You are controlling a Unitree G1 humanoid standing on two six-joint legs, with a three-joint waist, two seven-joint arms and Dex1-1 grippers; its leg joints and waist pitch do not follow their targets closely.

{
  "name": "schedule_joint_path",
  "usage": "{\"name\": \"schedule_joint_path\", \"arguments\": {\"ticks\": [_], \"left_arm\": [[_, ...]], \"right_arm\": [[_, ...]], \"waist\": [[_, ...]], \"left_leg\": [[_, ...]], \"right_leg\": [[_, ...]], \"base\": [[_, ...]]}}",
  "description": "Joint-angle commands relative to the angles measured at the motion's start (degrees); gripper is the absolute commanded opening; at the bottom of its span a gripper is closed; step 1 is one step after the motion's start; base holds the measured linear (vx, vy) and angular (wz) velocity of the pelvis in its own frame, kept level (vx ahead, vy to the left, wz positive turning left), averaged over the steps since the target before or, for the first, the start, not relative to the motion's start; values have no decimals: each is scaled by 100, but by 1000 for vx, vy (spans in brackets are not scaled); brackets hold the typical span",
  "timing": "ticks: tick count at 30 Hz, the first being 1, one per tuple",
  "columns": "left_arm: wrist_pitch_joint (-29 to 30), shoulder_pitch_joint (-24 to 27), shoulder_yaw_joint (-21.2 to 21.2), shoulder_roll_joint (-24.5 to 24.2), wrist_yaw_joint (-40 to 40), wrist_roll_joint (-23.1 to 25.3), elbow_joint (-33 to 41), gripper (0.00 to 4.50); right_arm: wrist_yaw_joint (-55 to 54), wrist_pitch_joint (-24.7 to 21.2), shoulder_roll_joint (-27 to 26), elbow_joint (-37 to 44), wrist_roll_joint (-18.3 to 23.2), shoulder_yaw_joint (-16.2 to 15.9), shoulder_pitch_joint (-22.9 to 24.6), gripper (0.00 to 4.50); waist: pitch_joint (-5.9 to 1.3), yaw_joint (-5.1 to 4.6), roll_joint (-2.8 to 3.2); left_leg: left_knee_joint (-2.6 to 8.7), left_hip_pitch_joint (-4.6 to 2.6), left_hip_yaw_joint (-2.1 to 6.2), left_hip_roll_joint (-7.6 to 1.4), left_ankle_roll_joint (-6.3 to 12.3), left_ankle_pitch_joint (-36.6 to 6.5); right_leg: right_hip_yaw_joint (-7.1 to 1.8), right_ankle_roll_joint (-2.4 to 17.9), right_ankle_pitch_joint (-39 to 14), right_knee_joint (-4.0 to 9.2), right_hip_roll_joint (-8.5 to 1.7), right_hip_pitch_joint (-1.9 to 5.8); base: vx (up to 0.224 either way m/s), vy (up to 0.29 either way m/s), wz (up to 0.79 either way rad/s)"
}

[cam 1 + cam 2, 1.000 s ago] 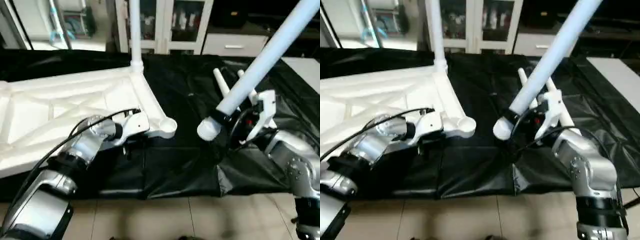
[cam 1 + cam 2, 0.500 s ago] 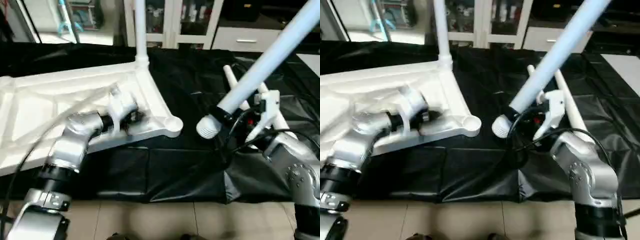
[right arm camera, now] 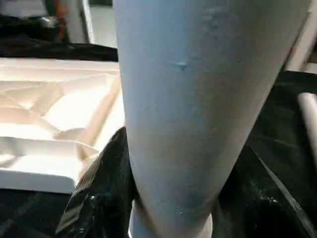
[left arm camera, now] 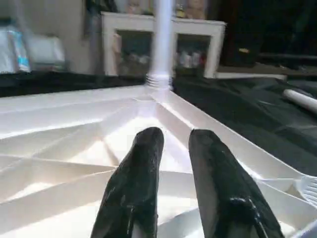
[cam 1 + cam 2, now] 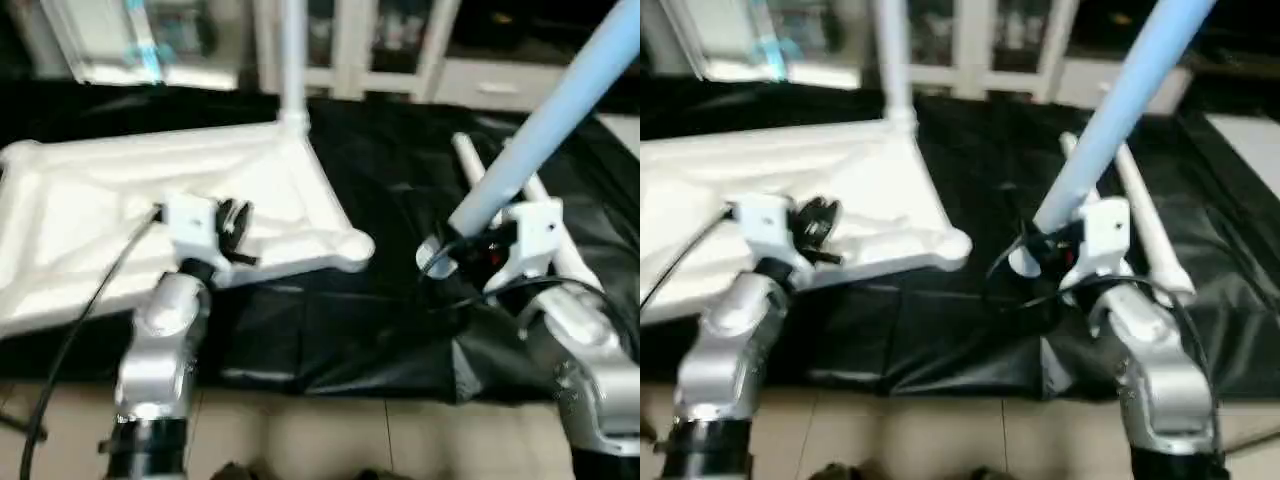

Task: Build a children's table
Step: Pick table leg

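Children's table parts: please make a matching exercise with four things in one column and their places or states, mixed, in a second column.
Things:
1. tabletop
2. fitted leg
3. held leg
4. spare legs

States:
A. lying loose on the black cloth
B. upside down, ribs facing up
C. slanting, gripped in the right gripper
D. standing upright in a far corner socket

Pairs: 1-B, 2-D, 3-C, 4-A

Black cloth (image 5: 380, 330) drapes the work table; white cabinets (image 5: 400, 40) behind.
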State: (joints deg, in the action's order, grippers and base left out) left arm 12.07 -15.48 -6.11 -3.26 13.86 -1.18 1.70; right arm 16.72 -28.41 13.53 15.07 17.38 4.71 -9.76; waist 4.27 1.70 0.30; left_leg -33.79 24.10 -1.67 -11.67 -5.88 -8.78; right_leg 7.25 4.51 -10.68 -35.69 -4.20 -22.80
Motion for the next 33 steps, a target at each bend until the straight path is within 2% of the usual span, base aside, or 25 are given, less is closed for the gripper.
{"name": "schedule_joint_path", "arguments": {"ticks": [1,3,5,6,7,8,10,13,14,15,17,18,19,20,21,22,23,24,25,26,29,30,31,32,33], "left_arm": [[-4,33,177,51,-134,139,147,119],[39,67,266,68,-208,247,174,119],[74,103,293,134,-245,234,219,119],[120,128,305,170,-278,206,262,119],[113,130,305,176,-271,188,260,119],[100,134,306,186,-256,152,257,119],[61,143,366,181,-239,144,109,119],[29,154,397,148,-216,141,44,119],[28,162,383,161,-220,111,49,119],[11,165,401,138,-214,134,64,119],[-1,167,431,101,-225,208,94,119],[-18,165,439,84,-232,232,103,119],[-17,161,448,52,-252,223,115,119],[-18,160,451,26,-263,218,123,119],[-6,162,443,-16,-274,203,133,119],[-1,165,427,-29,-279,198,143,119],[-4,166,412,-36,-285,196,154,119],[-4,166,412,-36,-285,196,154,119],[24,168,390,-42,-299,191,188,119],[30,170,385,-44,-303,187,203,119],[41,195,401,-51,-346,176,255,119],[41,196,401,-51,-346,176,256,119],[33,205,407,-52,-363,173,270,119],[34,216,415,-73,-384,185,285,119],[45,221,405,-88,-393,180,295,119]], "right_arm": [[-77,110,50,39,-45,93,20,184],[-138,156,-13,-3,-73,107,76,184],[-203,169,-75,-57,-59,150,119,184],[-257,152,-118,-81,-45,190,139,184],[-263,155,-115,-87,-59,185,146,184],[-275,161,-109,-99,-86,174,158,184],[-251,224,-85,-127,-186,87,243,184],[-209,251,-123,-93,-134,72,273,184],[-199,262,-139,-73,-104,75,279,184],[-176,230,-159,-58,-45,78,271,184],[-140,202,-169,-83,20,60,239,184],[-120,192,-172,-99,45,54,227,184],[-64,199,-167,-113,40,33,221,184],[-27,199,-157,-120,28,7,220,184],[44,183,-133,-134,12,-58,225,184],[78,193,-118,-145,-5,-98,229,184],[93,204,-115,-153,-20,-125,229,184],[93,204,-115,-153,-20,-125,229,184],[113,205,-125,-164,-4,-136,212,184],[114,205,-127,-175,1,-139,199,184],[144,217,-104,-218,13,-149,161,184],[145,217,-103,-219,13,-149,160,184],[167,223,-92,-233,14,-153,151,184],[186,225,-85,-257,16,-150,126,184],[217,227,-67,-281,11,-158,99,184]], "waist": [[-318,-87,180],[-317,-74,81],[-283,18,-147],[-260,248,-390],[-274,304,-437],[-317,389,-391],[-356,426,-163],[-415,320,-109],[-381,327,-135],[-297,395,-219],[-244,475,-232],[-234,414,-175],[-293,336,-73],[-265,425,66],[-107,421,150],[-89,349,-57],[-79,305,-323],[-67,368,-401],[-274,607,-523],[-279,724,-419],[-318,679,-306],[-385,617,-60],[-435,317,67],[-514,278,148],[-604,189,7]], "left_leg": [[928,-272,678,-444,975,-2933],[892,-393,362,-623,840,-2898],[409,-410,-234,16,648,-2585],[-1106,-299,-828,611,905,-1853],[-1094,97,-741,502,1011,-1581],[-944,97,-682,504,997,-1467],[-116,-312,-499,233,1299,-750],[128,-561,-155,-630,2012,-343],[102,-496,-243,-509,1863,-596],[-22,-452,-619,119,1267,-1076],[-9,-575,-767,345,940,-1373],[142,-694,-686,133,951,-1733],[427,-903,-395,-564,1093,-2353],[790,-871,-28,-1351,1162,-3127],[1087,-928,-454,-1054,712,-4537],[1113,-995,-555,-904,606,-5260],[512,-1173,-864,-231,393,-4784],[-143,-859,-943,176,526,-3369],[-667,-351,-715,209,850,-1356],[-682,-195,-585,233,890,-1036],[-273,-14,-490,288,1068,270],[80,-211,-495,114,1100,732],[314,-671,15,-388,1889,706],[311,-1256,334,-729,2357,490],[209,-1453,514,-915,3134,1008]], "right_leg": [[-88,1245,-1039,-232,59,77],[-271,1449,-1050,-136,-52,-27],[-347,1969,-1526,494,-91,-33],[-465,1966,-2838,1021,-392,23],[-799,1233,-3319,820,-607,458],[-882,923,-3097,757,-623,561],[-808,-478,-1993,856,-483,483],[-587,-833,-1015,615,-567,155],[-629,-767,-1349,671,-638,185],[-614,-1155,-2856,970,-529,281],[-499,-1968,-4533,1187,-261,287],[-206,-2192,-4291,1309,-90,325],[-1,-1914,-3518,1172,-164,438],[-127,-1350,-2549,254,-313,608],[-47,-335,-1271,-398,-129,166],[-357,-217,-1338,-646,-246,232],[-724,-351,-3305,249,-396,106],[-893,-619,-4888,785,-732,312],[-1376,-666,-5573,886,-1079,842],[-1434,-520,-5087,820,-1112,958],[-972,497,-1490,568,-440,1030],[-613,484,-924,489,-200,942],[-296,59,-663,-12,98,579],[-285,-77,-1082,-346,40,41],[-363,-425,-1150,-648,-75,-232]], "base": [[1,-153,59],[5,-212,71],[11,-290,42],[-6,-296,29],[-26,-224,2],[-13,-186,9],[-31,-186,20],[-53,-159,13],[-45,-107,15],[-45,-107,15],[-34,-88,10],[-34,-74,5],[0,0,0],[0,0,0],[0,0,0],[47,-65,6],[96,-128,-1],[96,-128,-1],[148,-113,-3],[140,-63,8],[128,-26,18],[134,15,25],[171,71,3],[191,59,-1],[191,59,-1]]}}
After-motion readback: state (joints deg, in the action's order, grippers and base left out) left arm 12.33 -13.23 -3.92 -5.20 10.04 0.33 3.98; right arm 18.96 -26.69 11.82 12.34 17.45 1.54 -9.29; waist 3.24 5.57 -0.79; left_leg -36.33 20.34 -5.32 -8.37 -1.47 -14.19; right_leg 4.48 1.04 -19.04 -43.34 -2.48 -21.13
